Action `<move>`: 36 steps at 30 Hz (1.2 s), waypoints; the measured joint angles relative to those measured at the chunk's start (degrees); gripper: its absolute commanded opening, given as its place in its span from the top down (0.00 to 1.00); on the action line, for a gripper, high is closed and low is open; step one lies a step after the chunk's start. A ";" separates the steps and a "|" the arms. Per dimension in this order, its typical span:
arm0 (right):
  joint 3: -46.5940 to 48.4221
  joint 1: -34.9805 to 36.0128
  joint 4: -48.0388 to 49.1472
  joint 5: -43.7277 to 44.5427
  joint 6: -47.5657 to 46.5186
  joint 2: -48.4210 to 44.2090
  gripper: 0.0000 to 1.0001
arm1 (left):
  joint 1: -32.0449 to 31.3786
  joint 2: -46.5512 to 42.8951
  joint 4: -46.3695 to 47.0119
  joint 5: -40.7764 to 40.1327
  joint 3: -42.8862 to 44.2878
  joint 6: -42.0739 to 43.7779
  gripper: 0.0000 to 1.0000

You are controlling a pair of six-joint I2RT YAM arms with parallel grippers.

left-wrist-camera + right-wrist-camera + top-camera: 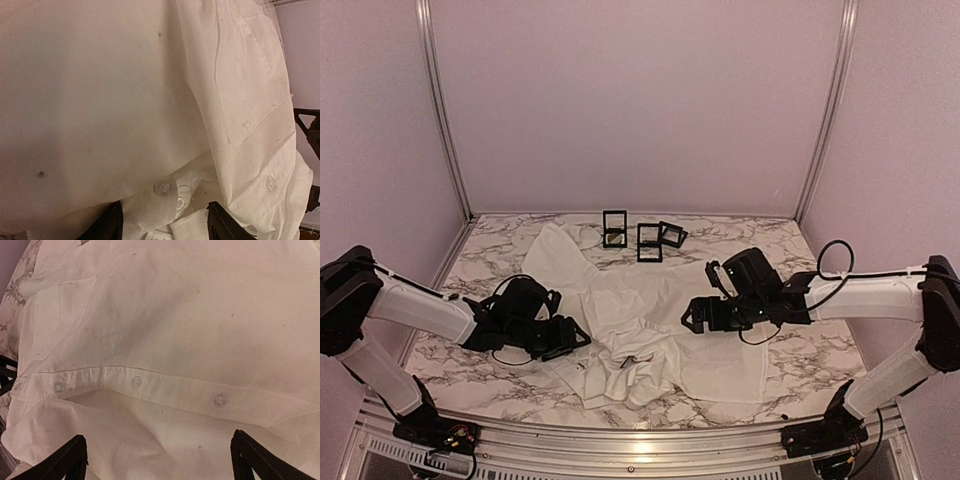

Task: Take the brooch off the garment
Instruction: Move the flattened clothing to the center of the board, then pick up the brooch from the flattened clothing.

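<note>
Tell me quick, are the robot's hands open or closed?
Left gripper: open, shirt folds between its jaws, no clear grip.
Right gripper: open wide over the shirt, holding nothing.

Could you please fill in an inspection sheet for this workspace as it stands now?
Surface: white-and-grey marble-patterned tabletop, no spills seen.
Job's things: large white button-up cloth shirt lies crumpled mid-table; the brooch cannot be clearly made out, though a small dark speck on the near folds may be it.
Clutter: three small black square frames at the far edge.
Grippers: left gripper open, shirt folds between its fingers; right gripper open wide above the shirt.
Cables: black cable loop over the right arm; no snag seen.
Surroundings: pale plain walls, metal corner posts.
</note>
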 measured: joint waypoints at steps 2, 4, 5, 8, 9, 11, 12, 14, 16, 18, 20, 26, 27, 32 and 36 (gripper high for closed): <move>-1.33 -0.48 0.81 0.00 1.20 0.00 0.03 | 1.70 0.02 -0.02 -0.11 0.00 0.81 0.40; -2.82 -1.42 1.81 0.00 2.32 0.00 0.03 | 4.20 0.02 -0.11 -0.17 0.04 1.90 0.40; -3.61 -2.14 2.34 -0.04 2.86 0.00 0.03 | 5.97 0.02 -0.42 -0.22 0.17 2.71 0.40; -5.68 -4.37 3.41 -0.13 3.93 -0.11 0.03 | 9.68 0.68 -2.45 -0.83 1.79 5.38 0.40; -6.25 -5.14 3.63 -0.22 4.15 -0.17 0.03 | 10.86 1.29 -3.26 -1.07 2.73 6.43 0.40; -7.26 -6.27 4.17 -0.28 4.52 -0.35 0.03 | 12.83 2.56 -4.44 -1.55 4.57 8.44 0.40; -7.63 -6.62 4.37 -0.31 4.59 -0.46 0.03 | 13.88 3.30 -5.11 -1.77 5.62 9.42 0.40; -8.17 -6.95 4.66 -0.37 4.68 -0.52 0.03 | 15.96 4.83 -6.67 -2.27 7.80 11.45 0.40; -8.50 -6.99 4.81 -0.50 4.76 -0.52 0.03 | 17.84 6.16 -7.91 -2.89 9.79 13.25 0.40; -8.74 -6.99 5.09 -0.68 4.79 -0.52 0.03 | 19.47 6.93 -9.25 -3.45 11.28 14.82 0.40; -8.79 -6.99 5.14 -0.70 4.79 -0.55 0.04 | 21.11 7.32 -10.84 -4.04 12.55 16.33 0.39; -7.02 -6.36 2.58 0.02 3.32 -1.53 0.07 | 23.82 6.51 -15.67 -4.81 16.22 20.04 0.39; -5.95 -5.95 1.62 0.63 2.78 -1.68 0.08 | 23.61 5.55 -16.44 -4.66 16.41 20.44 0.39; 4.59 0.70 -1.84 4.87 -2.19 -1.84 0.18 | 19.69 -1.75 -19.91 -3.87 16.50 21.27 0.40; 13.75 7.48 -2.45 6.10 -8.15 -0.26 0.27 | 16.41 -8.81 -20.15 -2.67 13.64 20.55 0.40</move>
